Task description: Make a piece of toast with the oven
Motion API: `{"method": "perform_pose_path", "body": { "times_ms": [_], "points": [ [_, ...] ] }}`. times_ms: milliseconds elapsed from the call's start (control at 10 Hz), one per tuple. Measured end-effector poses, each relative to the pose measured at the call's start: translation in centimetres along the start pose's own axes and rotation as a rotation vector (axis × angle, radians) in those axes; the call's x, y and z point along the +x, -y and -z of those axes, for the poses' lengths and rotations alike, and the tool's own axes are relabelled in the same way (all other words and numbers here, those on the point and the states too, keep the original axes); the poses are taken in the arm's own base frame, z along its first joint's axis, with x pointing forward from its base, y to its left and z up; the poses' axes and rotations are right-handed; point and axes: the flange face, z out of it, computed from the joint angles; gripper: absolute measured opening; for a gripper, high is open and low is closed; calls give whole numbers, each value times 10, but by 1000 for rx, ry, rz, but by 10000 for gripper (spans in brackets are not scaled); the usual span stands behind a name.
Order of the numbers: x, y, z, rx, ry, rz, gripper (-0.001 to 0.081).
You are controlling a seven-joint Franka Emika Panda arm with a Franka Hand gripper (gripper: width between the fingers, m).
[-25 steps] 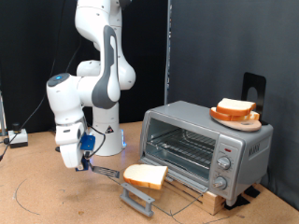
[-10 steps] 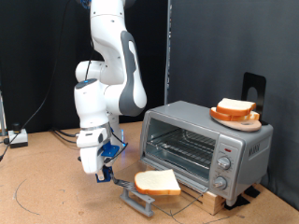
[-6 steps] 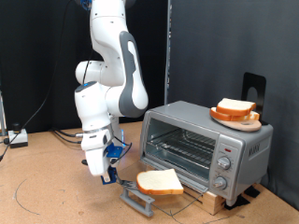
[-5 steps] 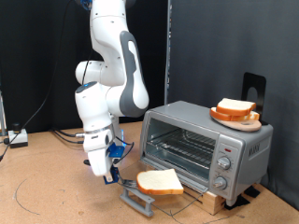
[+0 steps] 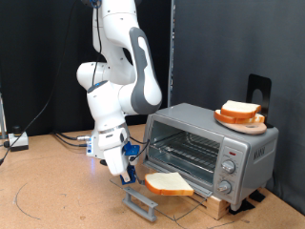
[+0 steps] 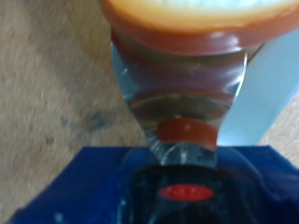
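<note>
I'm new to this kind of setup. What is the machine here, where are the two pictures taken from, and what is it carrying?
The white jointed machine is a robot arm standing on a brown table. Its grasping end, the claw, hangs low beside a silver oven whose door is folded down.

The wide picture comes from a camera off the arm. The blurry close-up comes from a camera on the hand, looking along the claw.

In the close-up, a spatula sticks out from the claw with the toast at its far end. In the wide view that toast sits just above the open door, at the oven's mouth. On top of the oven, a pale pink plate carries two more slices.
</note>
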Motion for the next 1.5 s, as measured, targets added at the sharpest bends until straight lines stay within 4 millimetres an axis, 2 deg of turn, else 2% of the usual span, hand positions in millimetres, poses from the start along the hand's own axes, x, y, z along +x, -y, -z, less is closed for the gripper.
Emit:
{"method": "perform_pose_path", "body": {
  "times_ms": [400, 1100, 1500],
  "points": [
    [6, -5, 16, 23, -49, -61, 411],
    [0, -57, 92, 76, -10, -159, 411],
    [-1, -42, 84, 175, 21, -53, 411]
  ]
}}
